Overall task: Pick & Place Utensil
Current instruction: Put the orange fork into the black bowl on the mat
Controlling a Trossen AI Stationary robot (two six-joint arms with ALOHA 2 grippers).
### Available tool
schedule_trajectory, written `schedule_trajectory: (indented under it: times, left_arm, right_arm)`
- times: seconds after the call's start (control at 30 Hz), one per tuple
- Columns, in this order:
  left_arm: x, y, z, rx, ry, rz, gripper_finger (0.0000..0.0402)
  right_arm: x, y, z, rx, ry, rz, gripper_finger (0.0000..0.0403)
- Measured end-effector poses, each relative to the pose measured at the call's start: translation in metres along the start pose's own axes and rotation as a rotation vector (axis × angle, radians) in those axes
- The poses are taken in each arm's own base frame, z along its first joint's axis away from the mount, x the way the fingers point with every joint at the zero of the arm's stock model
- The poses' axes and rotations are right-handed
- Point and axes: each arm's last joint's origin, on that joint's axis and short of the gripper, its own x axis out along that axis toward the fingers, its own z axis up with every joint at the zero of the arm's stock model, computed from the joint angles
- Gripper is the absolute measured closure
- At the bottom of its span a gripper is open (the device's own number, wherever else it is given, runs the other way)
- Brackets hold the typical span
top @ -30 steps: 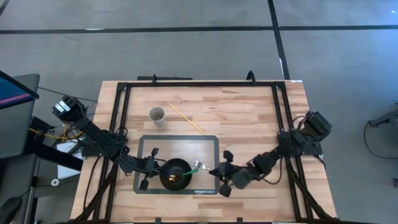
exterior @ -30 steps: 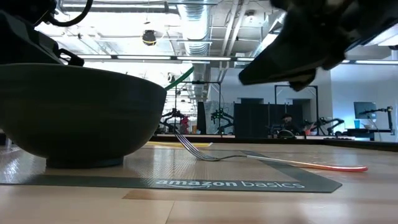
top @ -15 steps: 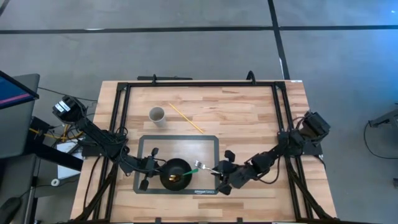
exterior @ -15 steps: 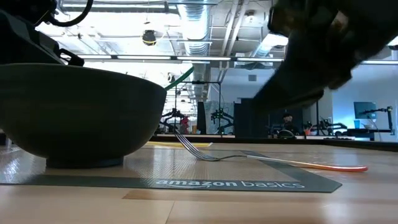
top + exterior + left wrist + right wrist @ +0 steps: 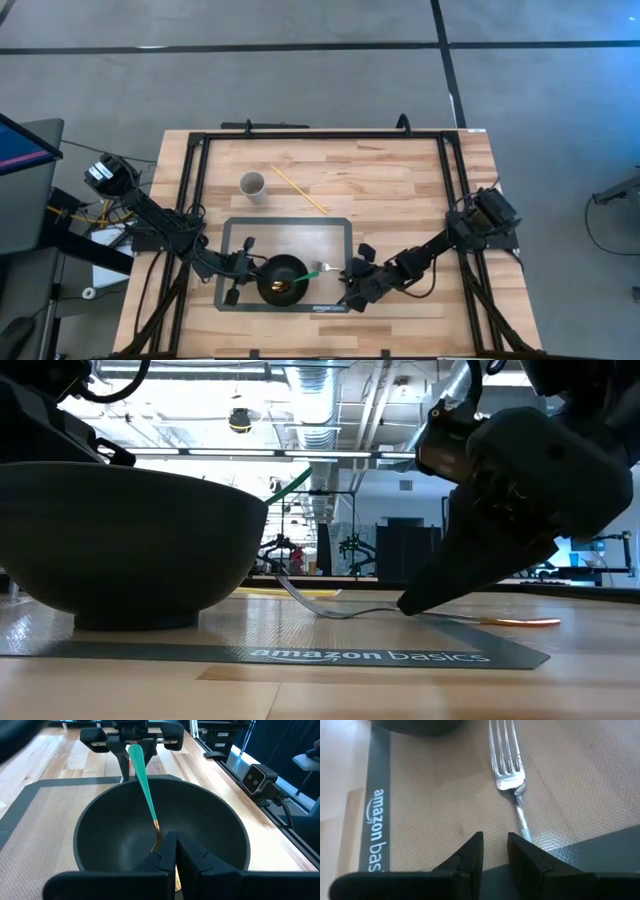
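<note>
A dark bowl [image 5: 282, 278] stands on a grey mat [image 5: 290, 232]. A teal-handled utensil [image 5: 143, 785] lies in the bowl, its handle leaning on the rim. A silver fork [image 5: 507, 765] with an orange handle end [image 5: 530, 622] lies flat on the mat to the right of the bowl. My right gripper [image 5: 493, 845] is down at the mat behind the fork's tines and is narrowly open. The fork's handle runs under one of its fingers. My left gripper [image 5: 171, 845] is shut, at the bowl's left rim over the inside of the bowl. My left gripper: its shut fingers hide the bowl's rim below them, so I cannot tell whether it touches the bowl or the utensil. My right gripper slants down from the table's right. One fingertip [image 5: 520, 847] sits over the fork's handle just behind the neck [image 5: 522, 826]. The fork lies flat on the mat, outside the gap between the fingers.
A paper cup [image 5: 252, 185] and a thin yellow stick [image 5: 300, 190] lie on the far half of the wooden table. A black rail frame [image 5: 320, 133] runs around the table. Bare wood lies to the right of the mat.
My right gripper has moved toward the table's left and down, from above the mat's right edge to the fork's handle. The fork's orange handle end has shifted slightly. The left arm, the bowl and the teal utensil have kept still.
</note>
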Motion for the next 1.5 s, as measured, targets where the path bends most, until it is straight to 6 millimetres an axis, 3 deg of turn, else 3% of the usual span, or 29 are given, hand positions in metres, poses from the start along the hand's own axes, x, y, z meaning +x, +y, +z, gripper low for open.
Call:
schedule_trajectory:
  times: [0.3,0.5,0.63,0.9,1.17,1.27,1.5]
  left_arm:
    - [0.0,0.0,0.001,-0.003,-0.007,-0.001,0.0396]
    - [0.0,0.0,0.001,-0.003,-0.007,-0.001,0.0396]
    - [0.0,0.0,0.001,-0.007,-0.007,-0.001,0.0396]
    - [0.0,0.0,0.001,-0.007,-0.007,-0.002,0.0396]
    - [0.0,0.0,0.001,-0.007,-0.008,0.003,0.0396]
    - [0.0,0.0,0.001,-0.007,-0.01,0.013,0.0396]
    - [0.0,0.0,0.001,-0.007,-0.011,0.013,0.0396]
  right_arm:
    - [0.0,0.001,0.001,-0.036,-0.003,0.007,0.0321]
    - [-0.001,0.009,0.011,-0.198,-0.034,0.025,0.0321]
    - [0.001,0.001,0.008,-0.25,0.022,-0.023,0.0321]
    - [0.006,-0.012,0.008,-0.183,0.066,-0.076,0.0321]
    - [0.003,0.003,0.02,-0.417,0.021,-0.029,0.0321]
    - [0.006,-0.003,0.023,-0.487,0.036,-0.046,0.0321]
    - [0.018,-0.03,0.035,-0.463,0.101,-0.078,0.0321]
